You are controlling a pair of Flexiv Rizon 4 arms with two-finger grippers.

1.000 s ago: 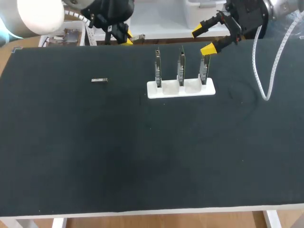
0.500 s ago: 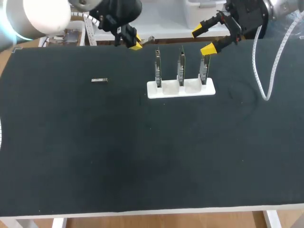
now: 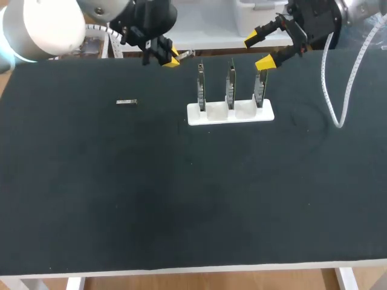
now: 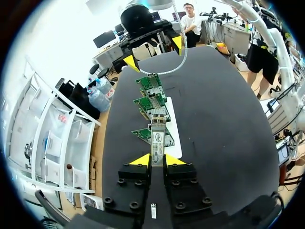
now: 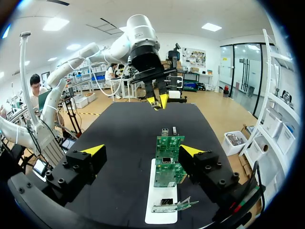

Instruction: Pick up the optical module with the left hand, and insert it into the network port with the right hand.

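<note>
- Head view: the left tool [image 3: 171,58] hangs over the desk's [image 3: 181,193] far edge, pinching the optical module [image 3: 186,54], which sticks out sideways toward the right arm. The right tool [image 3: 260,51] is beyond the white stand [image 3: 230,113], its yellow tips spread, one of them just above the rightmost of the three upright circuit boards [image 3: 230,84]. A small metal piece [image 3: 126,102] lies flat on the desk, well apart from the stand. A white cable [image 3: 338,90] droops from the right arm onto the desk.
- Left wrist view: the left tool [image 4: 157,160] has both yellow tips pressed against the sides of the optical module [image 4: 157,140], which points ahead along the row of circuit boards [image 4: 152,102]. Past the boards is the right tool [image 4: 153,51], fingers apart. The small metal piece [image 4: 153,210] shows on the desk under the left tool.
- Right wrist view: the right tool [image 5: 142,150] is spread wide and holds nothing, with the circuit boards [image 5: 167,148] and white stand [image 5: 158,200] between and under its fingers. The left tool [image 5: 157,101] hangs over the desk's other end; the module there is too small to make out.
</note>
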